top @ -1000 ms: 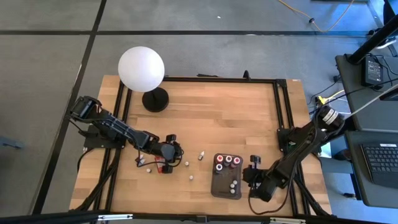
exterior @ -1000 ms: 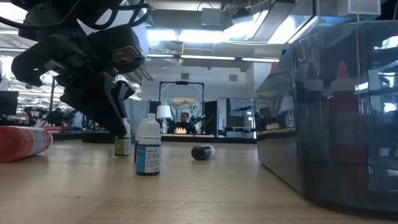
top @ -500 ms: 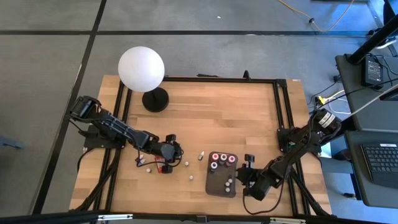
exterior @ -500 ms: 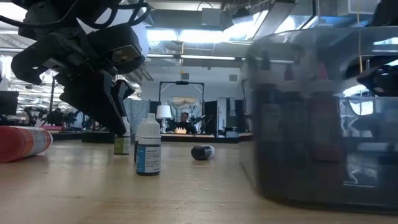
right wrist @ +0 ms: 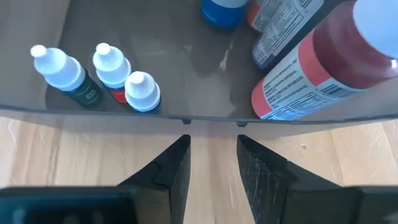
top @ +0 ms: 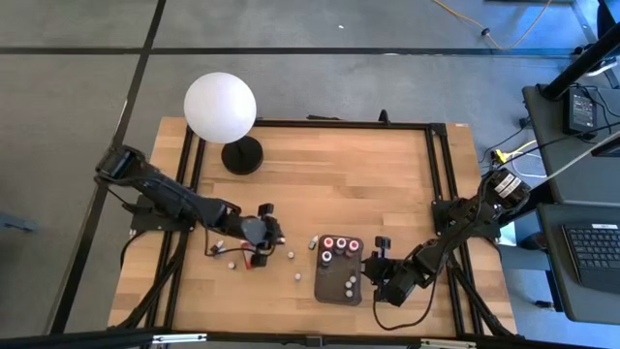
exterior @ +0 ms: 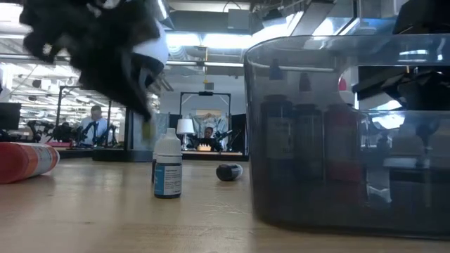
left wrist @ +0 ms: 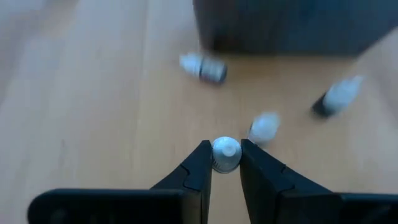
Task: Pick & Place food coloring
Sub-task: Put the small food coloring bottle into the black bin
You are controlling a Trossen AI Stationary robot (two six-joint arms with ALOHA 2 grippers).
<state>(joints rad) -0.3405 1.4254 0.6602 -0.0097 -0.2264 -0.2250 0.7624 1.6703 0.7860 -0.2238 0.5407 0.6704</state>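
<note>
Left gripper (left wrist: 224,167) clamped on 1 tiny white-capped dropper bottle (left wrist: 226,153), cap showing between the dark fingertips; in the high view it sits left of centre, over the scattered bottles. In the low view the gripper is blurred and off the table.

Loose food coloring on the light wooden tabletop (top: 339,174) — an upright white-capped bottle with a blue label (exterior: 167,166), a dark bottle lying on its side (exterior: 229,171), a red bottle lying at the left edge (exterior: 26,160), plus a few white caps dotted left of the tray.

Dark grey rounded rectangular tray (top: 338,269) near the front edge, right of centre, holding several bottles: 3 small white-capped ones (right wrist: 102,73) in a cluster, larger red-labelled bottles (right wrist: 317,68) beside them.

Right gripper (right wrist: 213,163) just beside the tray's right wall, jaws partly apart, holding nothing — whether the fingertips touch the wall, cannot tell.

White globe lamp on black base (top: 221,109) at the table's far left corner.
</note>
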